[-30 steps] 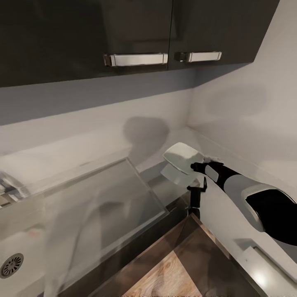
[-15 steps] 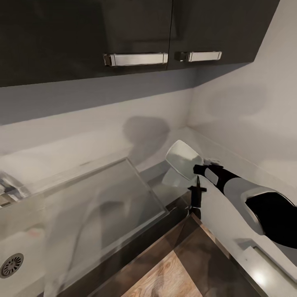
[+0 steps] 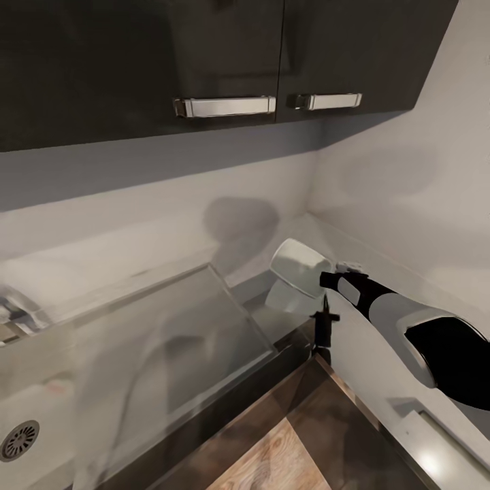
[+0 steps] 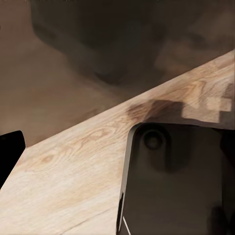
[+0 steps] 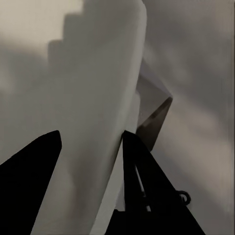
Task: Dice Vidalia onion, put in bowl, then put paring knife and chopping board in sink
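Observation:
The white bowl [image 3: 297, 267] hangs tipped steeply on its edge above the grey countertop [image 3: 170, 253], close to the back corner, its opening turned toward the sink [image 3: 41, 415]. My right gripper [image 3: 325, 279] is shut on its rim. In the right wrist view the bowl's wall [image 5: 93, 122] runs between the two black fingers [image 5: 142, 181]. My left gripper [image 4: 117, 159] points down at the wood floor, with one black finger [image 4: 10, 156] at the picture's edge and nothing held. The onion, chopping board and paring knife are out of view.
Dark upper cabinets [image 3: 204, 61] with two metal handles [image 3: 228, 106] hang over the counter. The sink's drain [image 3: 19, 440] lies far left, a faucet [image 3: 15, 305] behind it. Light wood floor [image 3: 279, 456] lies below the counter's front edge. The side wall [image 3: 408, 197] closes the right.
The bowl has turned a little in my right gripper, still tipped on edge and in about the same place. The head view has shifted a little.

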Controlling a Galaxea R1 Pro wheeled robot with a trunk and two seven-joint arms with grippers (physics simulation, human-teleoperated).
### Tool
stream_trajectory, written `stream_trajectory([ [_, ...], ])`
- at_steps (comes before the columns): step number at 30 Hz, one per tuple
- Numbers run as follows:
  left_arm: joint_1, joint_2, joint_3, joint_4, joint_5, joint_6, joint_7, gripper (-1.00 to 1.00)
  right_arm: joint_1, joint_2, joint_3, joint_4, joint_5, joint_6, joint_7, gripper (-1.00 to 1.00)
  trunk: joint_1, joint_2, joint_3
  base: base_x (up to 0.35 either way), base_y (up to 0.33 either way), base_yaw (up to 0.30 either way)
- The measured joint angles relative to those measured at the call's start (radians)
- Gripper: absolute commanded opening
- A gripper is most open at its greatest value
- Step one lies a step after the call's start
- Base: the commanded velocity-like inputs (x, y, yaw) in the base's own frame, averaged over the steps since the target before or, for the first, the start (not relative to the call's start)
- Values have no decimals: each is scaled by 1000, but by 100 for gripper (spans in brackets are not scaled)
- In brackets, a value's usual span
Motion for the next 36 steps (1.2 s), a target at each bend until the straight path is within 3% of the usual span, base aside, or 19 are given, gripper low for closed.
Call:
stream_trajectory([
  [9,0,0,0,0,0,-1,0,100,0,2,-1,-13,-3,-1,-5,-100,0,0,14,-3,0,0],
  [23,0,0,0,9,0,-1,-1,100,0,12,0,-54,2,10,-27,-100,1,0,36,-278,115,61],
  [28,0,0,0,14,0,-1,-2,100,0,15,0,-93,3,21,-51,-100,1,0,43,-285,191,180],
  [36,0,0,0,15,0,-1,-3,100,0,16,2,-256,5,133,-159,-100,1,0,54,-284,187,196],
])
